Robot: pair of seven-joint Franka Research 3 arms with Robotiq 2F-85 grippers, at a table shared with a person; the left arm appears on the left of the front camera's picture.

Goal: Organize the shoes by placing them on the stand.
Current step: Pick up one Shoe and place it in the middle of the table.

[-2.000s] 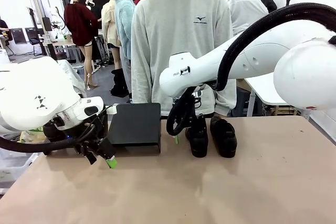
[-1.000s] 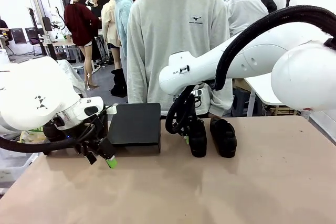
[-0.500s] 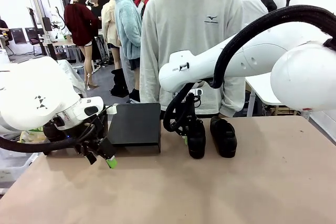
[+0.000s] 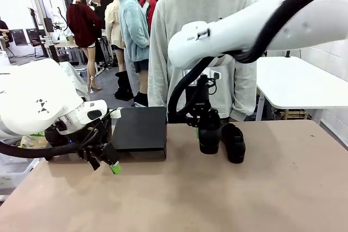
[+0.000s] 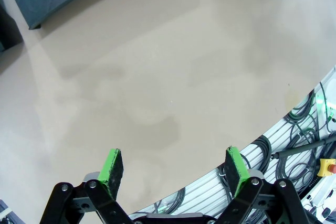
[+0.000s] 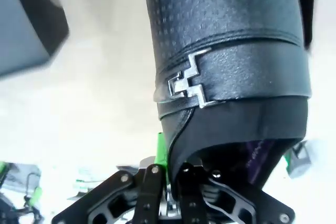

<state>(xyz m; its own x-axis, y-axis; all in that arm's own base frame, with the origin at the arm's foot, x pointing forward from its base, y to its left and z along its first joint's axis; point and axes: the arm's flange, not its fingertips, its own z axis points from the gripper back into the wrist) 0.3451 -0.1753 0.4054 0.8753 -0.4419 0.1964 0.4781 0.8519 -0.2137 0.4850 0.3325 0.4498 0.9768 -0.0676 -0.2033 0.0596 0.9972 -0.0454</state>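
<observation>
Within the last half-second the nearer-left glossy black leather dress shoe (image 4: 209, 134) was hoisted heel-first, its collar pinched in the closed right gripper (image 6: 169, 160), beside the second black shoe (image 4: 234, 143) and right of the flat black box-shaped stand (image 4: 140, 129), so transfer was judged begun, while the left gripper (image 5: 176, 169) was held agape, empty.

Glossy black shoe (image 4: 209, 133) heel-up and toe-down, its twin (image 4: 234, 143) flat on the table (image 4: 272, 188) just beside it.
</observation>
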